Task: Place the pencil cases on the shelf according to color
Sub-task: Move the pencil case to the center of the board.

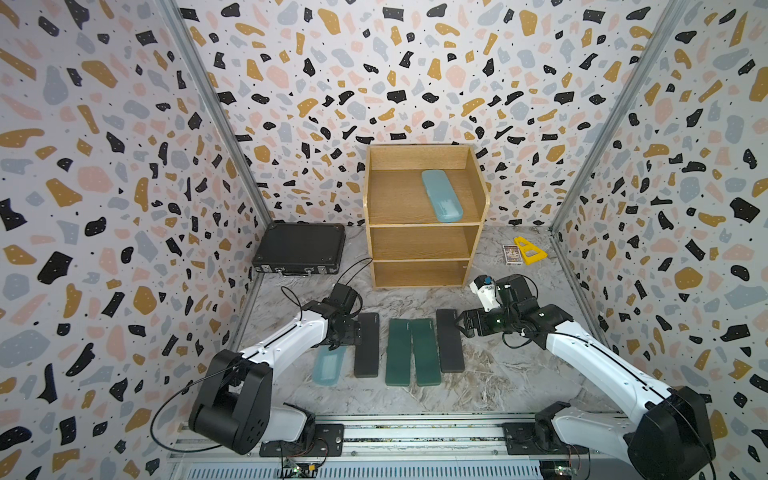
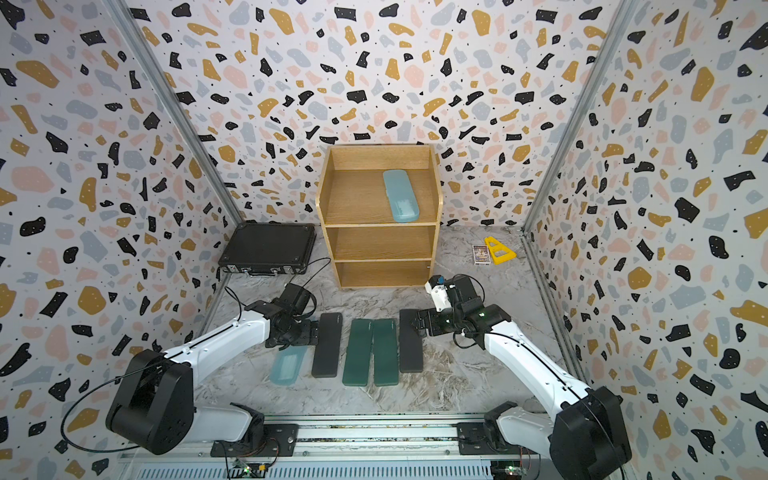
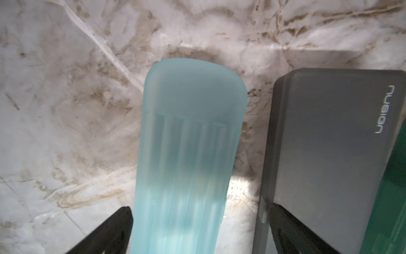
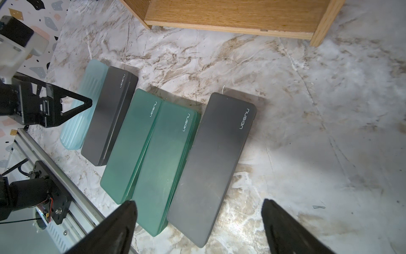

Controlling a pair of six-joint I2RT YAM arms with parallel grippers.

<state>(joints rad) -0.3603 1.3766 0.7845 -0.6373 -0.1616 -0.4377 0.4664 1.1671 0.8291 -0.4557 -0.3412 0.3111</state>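
1. Both top views: six pencil cases point(image 1: 427, 353). The shelved blue case point(image 1: 441, 195) lies on the top tier of the shelf point(image 1: 395, 203), at the far edge of the surface point(image 1: 507, 386). Five sit in a row nearer its near edge: loose blue case point(image 1: 328, 370), left black case point(image 1: 367, 353), two green cases point(image 1: 399, 357), right black case point(image 1: 451, 345).
2. Left wrist: my left gripper point(image 3: 200, 206), jaws apart, straddles the loose blue case. One finger point(image 3: 292, 228) overhangs the left black case and could snag it.
3. Right wrist: my right gripper point(image 4: 198, 201), jaws apart, hangs over the right black case. No finger is above the green cases.

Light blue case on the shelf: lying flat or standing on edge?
Flat. The light blue case lies broad face up on the top tier of the shelf, angled slightly.
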